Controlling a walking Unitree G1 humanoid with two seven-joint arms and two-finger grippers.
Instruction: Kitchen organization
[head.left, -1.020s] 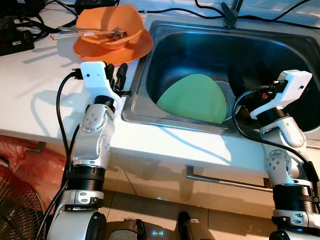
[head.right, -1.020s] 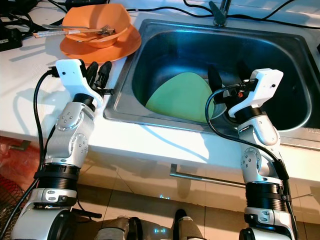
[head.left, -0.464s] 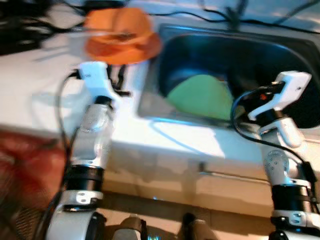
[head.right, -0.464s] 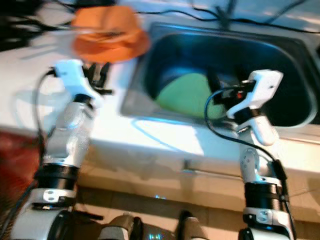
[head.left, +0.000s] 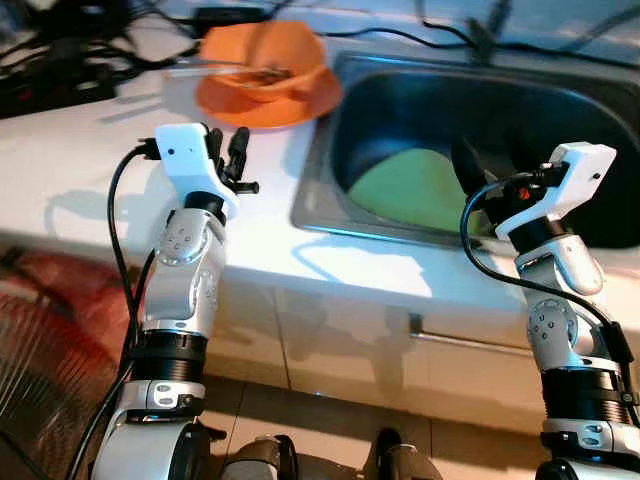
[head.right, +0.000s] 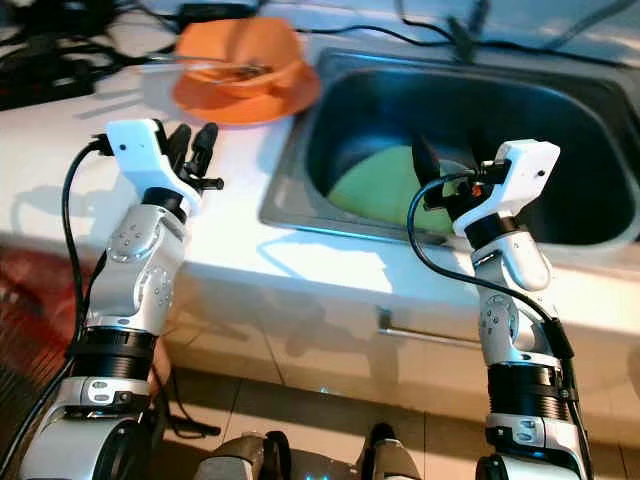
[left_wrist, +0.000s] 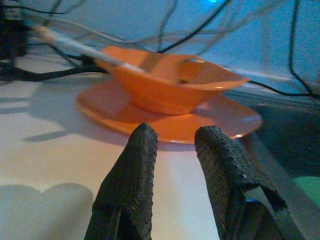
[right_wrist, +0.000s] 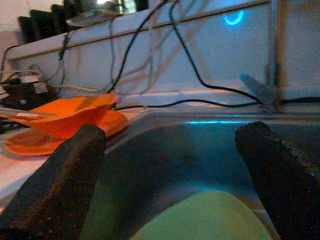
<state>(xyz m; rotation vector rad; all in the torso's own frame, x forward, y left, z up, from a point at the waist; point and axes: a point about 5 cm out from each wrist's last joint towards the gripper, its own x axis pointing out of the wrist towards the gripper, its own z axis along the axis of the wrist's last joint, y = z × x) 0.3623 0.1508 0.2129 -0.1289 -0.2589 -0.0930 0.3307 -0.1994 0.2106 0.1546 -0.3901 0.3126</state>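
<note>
Over the sink (head.left: 330, 130) we are spreading our empty right gripper (right_wrist: 175, 165) wide, probably for the green plate (head.left: 410, 185); beside it, the left gripper (left_wrist: 172, 150), nearly closed and empty, is facing the orange bowl (left_wrist: 170, 82).

White desk with a steel sink set into it

The desk (head.left: 90, 170) carries an orange plate (head.left: 305, 105) near the sink (head.left: 330, 180) rim, with an orange bowl (head.left: 265, 55) stacked on it; black cables (head.left: 60, 45) lie along the back. A green plate (head.left: 415, 190) rests inside the sink.
</note>
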